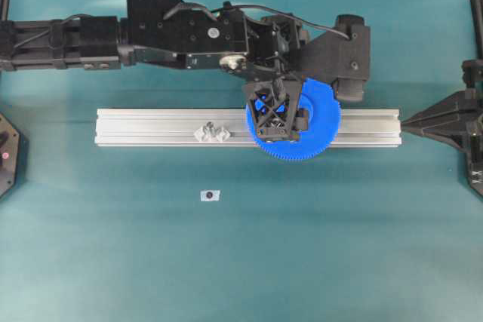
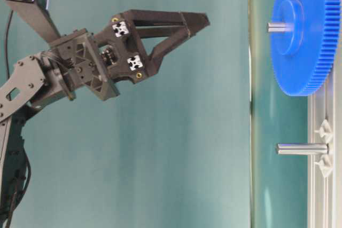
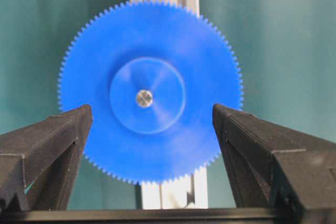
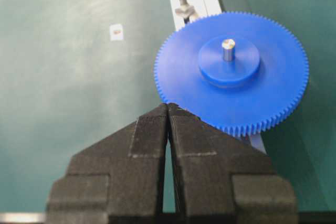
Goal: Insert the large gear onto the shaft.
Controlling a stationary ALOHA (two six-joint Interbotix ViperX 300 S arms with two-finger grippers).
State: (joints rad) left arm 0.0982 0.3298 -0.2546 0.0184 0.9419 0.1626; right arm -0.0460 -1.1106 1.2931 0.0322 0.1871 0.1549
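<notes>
Blue and toothed all round, the large gear (image 1: 309, 130) sits on the shaft (image 4: 228, 49) at the right-hand part of the ribbed aluminium rail (image 1: 151, 127), which runs across the middle of the overhead view. In the right wrist view the grey peg's tip pokes up through the raised hub, and in the left wrist view its round end shows in the gear's centre hole at mid-frame. In the table-level view, at the upper right of the frame, the peg juts out of the hub while the disc lies flat against the rail.

A second peg (image 2: 302, 148) stands bare on its clear winged base (image 1: 212, 133), left of the gear along the rail in the overhead view.

The left gripper (image 3: 152, 124) hangs over the gear with its fingers (image 3: 50, 148) spread wide, one at each lower corner of the left wrist view, touching nothing; the table-level view shows it well apart from the gear. The right gripper (image 4: 167, 109) fills the bottom of its own view, fingers pressed together with nothing between them, tips close to the gear's near edge.

A small white tag (image 1: 210, 195) lies on the teal table (image 1: 339, 246) below the rail in the overhead view.
</notes>
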